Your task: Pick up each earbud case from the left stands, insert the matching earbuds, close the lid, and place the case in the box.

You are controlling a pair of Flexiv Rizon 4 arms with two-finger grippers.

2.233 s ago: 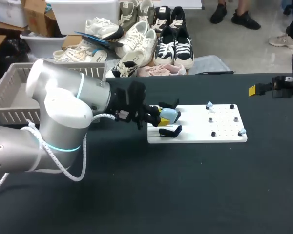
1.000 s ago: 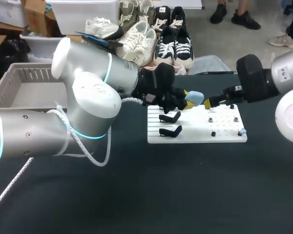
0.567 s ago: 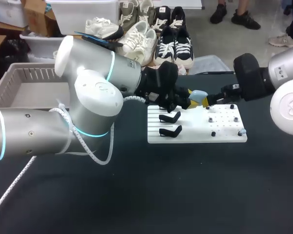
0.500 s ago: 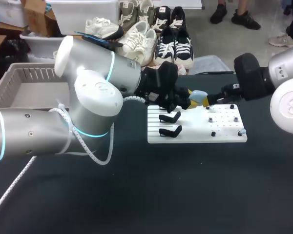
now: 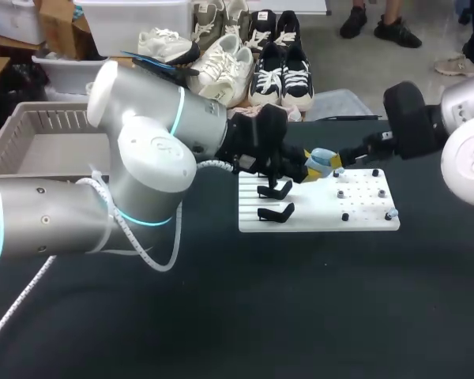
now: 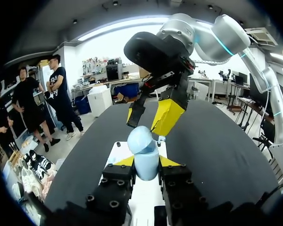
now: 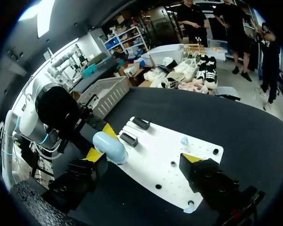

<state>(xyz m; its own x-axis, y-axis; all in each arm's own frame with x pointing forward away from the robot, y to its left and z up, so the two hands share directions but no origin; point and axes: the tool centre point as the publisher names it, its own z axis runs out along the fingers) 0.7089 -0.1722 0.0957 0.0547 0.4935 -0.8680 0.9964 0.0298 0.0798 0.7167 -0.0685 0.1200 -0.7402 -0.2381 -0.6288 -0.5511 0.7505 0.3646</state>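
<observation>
From above, the left arm comes in at 9 o'clock and reaches past the middle of the dark surface (image 5: 221, 316). Its end effector (image 5: 310, 168) is clamped on a pale blue earbud case (image 5: 321, 160), held just over the 12 o'clock edge of a white board (image 5: 363, 223). The right arm enters at 3 o'clock, and its end effector (image 5: 340, 160) sits right beside the case. Three black stands (image 5: 275, 189) occupy the board's 9 o'clock end, and a pale blue earbud (image 5: 392, 213) sits at its 4 o'clock corner. A pale basket (image 5: 16, 150) lies at the surface's 9 o'clock edge.

In the left wrist view, the left end effector (image 6: 146, 162) grips the case (image 6: 141, 143) upright, with a yellow tip pressed on either side. The right end effector (image 6: 151, 117) hangs just ahead of it, fingers spread, over the board (image 6: 141, 202).

In the right wrist view, the right end effector (image 7: 145, 157) is wide open above the board (image 7: 155, 160). The case (image 7: 111, 147) is close beside one of its fingers, not between them. The stands (image 7: 134, 123) are just beyond the case, an earbud (image 7: 184, 140) is ahead of the other finger, and the basket (image 7: 108, 96) lies farther out
</observation>
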